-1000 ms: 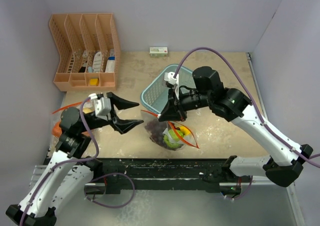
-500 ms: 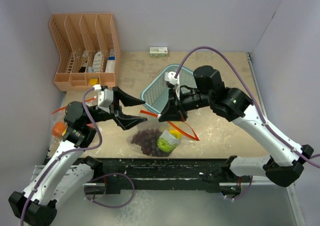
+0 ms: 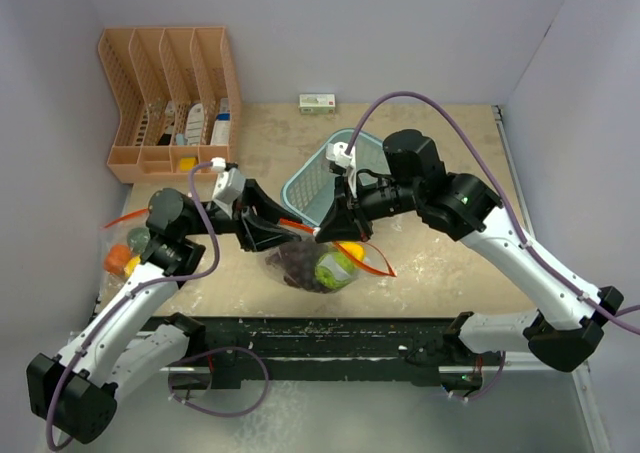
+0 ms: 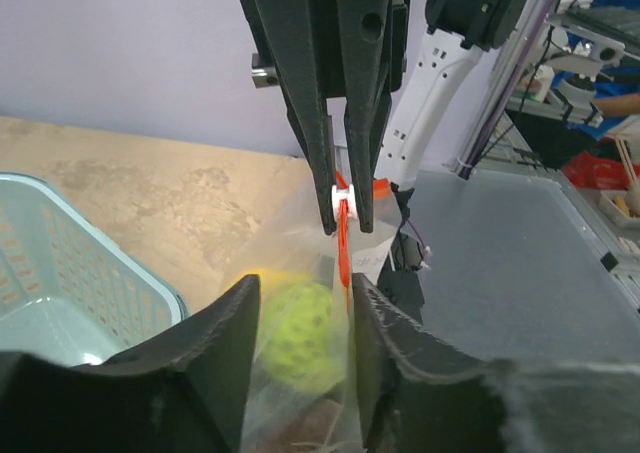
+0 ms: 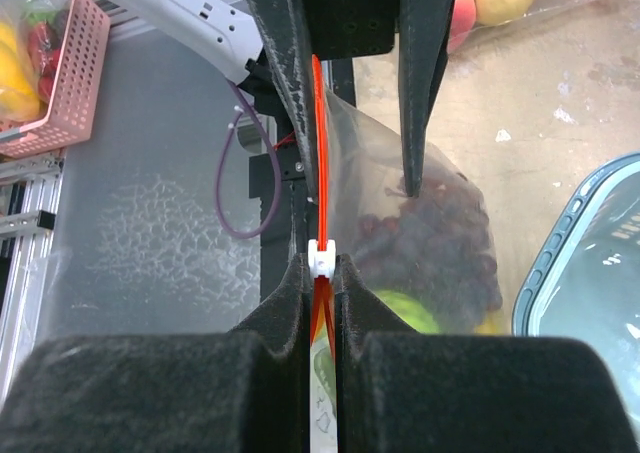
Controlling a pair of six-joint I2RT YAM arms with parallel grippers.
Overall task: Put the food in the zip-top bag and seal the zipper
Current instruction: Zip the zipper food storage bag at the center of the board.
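The clear zip-top bag (image 3: 300, 271) hangs between both grippers and holds a dark red grape bunch (image 3: 296, 261) and a yellow-green round fruit (image 3: 335, 269). My right gripper (image 3: 330, 230) is shut on the white slider of the orange-red zipper (image 5: 318, 123), with the strip running up from its pads. My left gripper (image 3: 288, 231) is open, its fingers straddling the bag's mouth just left of the right gripper. In the left wrist view the zipper (image 4: 343, 243) lies close to the right finger and the fruit (image 4: 300, 318) shows through the plastic. The grapes (image 5: 430, 233) show in the right wrist view.
A light blue mesh basket (image 3: 310, 188) stands just behind the bag. A salmon desk organizer (image 3: 170, 103) is at the back left, a small white-green box (image 3: 317, 102) by the back wall. Another clear bag with fruit (image 3: 128, 253) lies at the left edge.
My left gripper has moved right to the bag and now straddles its mouth. The bag still hangs from the right gripper, which stays shut on the slider.
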